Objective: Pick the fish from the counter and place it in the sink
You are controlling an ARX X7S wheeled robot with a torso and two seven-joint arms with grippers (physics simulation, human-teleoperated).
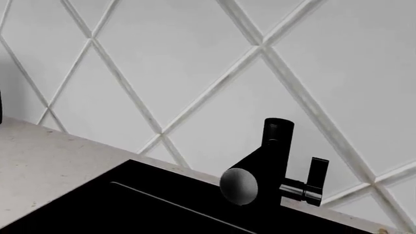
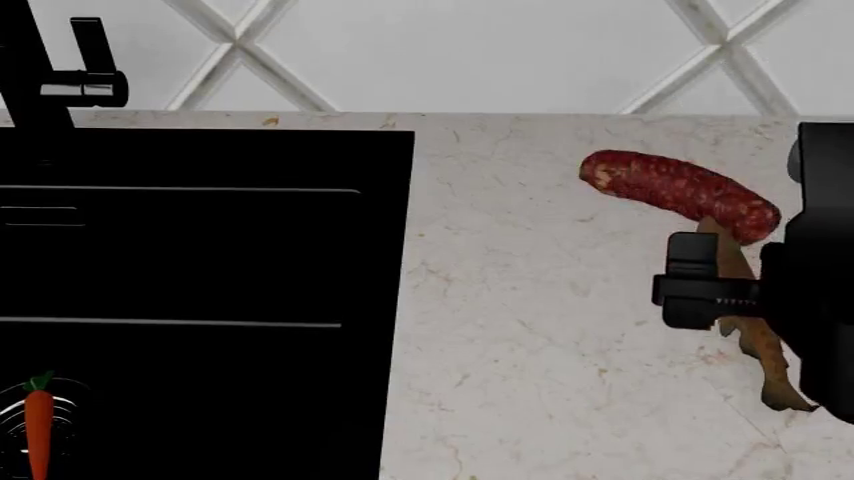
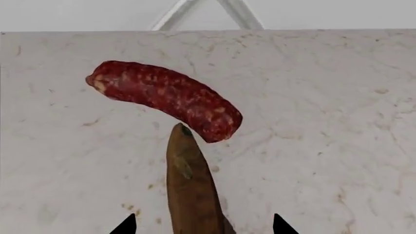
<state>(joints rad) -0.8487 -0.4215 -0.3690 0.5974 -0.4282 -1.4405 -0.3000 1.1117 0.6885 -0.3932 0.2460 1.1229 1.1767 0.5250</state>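
Note:
The tan-brown fish [image 3: 188,185] lies on the white marble counter [image 2: 534,330], its head almost touching a red sausage. In the head view the fish [image 2: 766,362] is partly hidden under my right arm. My right gripper [image 3: 202,226] is open and hovers over the fish, with one black fingertip [image 3: 127,225] on each side of its body and neither touching it. In the head view the right gripper [image 2: 727,295] is far right of the black sink [image 2: 200,250]. My left gripper shows in no view.
A mottled red sausage [image 2: 681,195] lies on the counter just beyond the fish; it also shows in the right wrist view [image 3: 165,97]. An orange carrot [image 2: 39,420] lies in the sink. The black faucet [image 1: 266,161] stands at the sink's back edge against the diamond-tiled wall.

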